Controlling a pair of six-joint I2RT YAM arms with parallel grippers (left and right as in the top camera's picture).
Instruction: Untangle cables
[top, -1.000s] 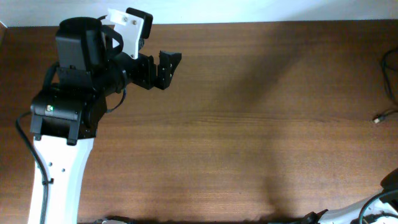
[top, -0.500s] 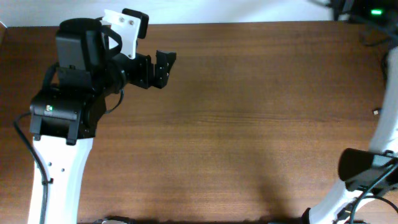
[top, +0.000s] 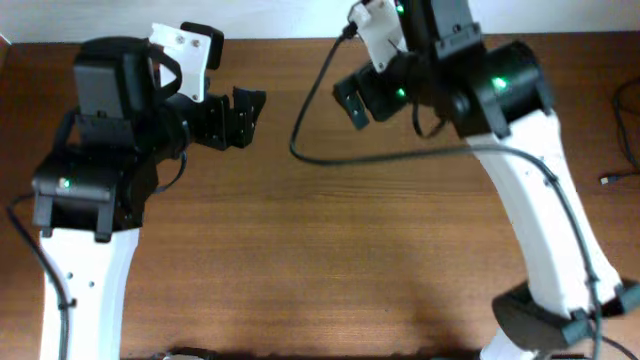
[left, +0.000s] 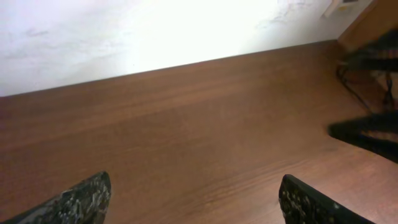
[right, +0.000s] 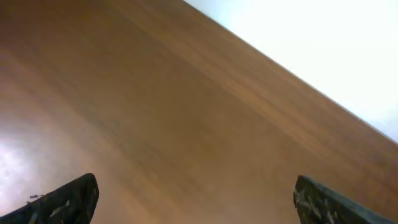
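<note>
- The left arm (top: 85, 215) is seen at the left side of the table (top: 330, 260). It is white below and black on top.
- The left claw (top: 245, 115) is held up near the back edge of the table and is pointed to the right. In the left wrist view, the left claw (left: 194, 186) is spread wide. One dark finger (left: 78, 200) is seen in each bottom corner, and nothing is held between them. Only brown wood is seen under them, with the white wall (left: 155, 31) behind.
- A thick black wire (top: 296, 130) is hung in a big loop in the middle, between the two claws. It is joined to the right arm.
- The right claw (top: 350, 100) is held up near the back edge too and is pointed to the left, at the left claw. The two claws are kept apart.
- In the right wrist view, the right claw (right: 196, 186) is spread wide as well. Its fingers (right: 68, 200) are seen in the bottom corners, and nothing is held. The bare wood below is blurred.
- The right arm (top: 545, 200) is stretched from the bottom right corner up to the top middle. Green lights are lit on it.
- The cables (top: 609, 181) are found at the far right edge of the table, well apart from both claws. They are thin and black, and a small plug end is seen on one. They are not touched by either claw. Most of them are cut off by the edge of the overhead view.
</note>
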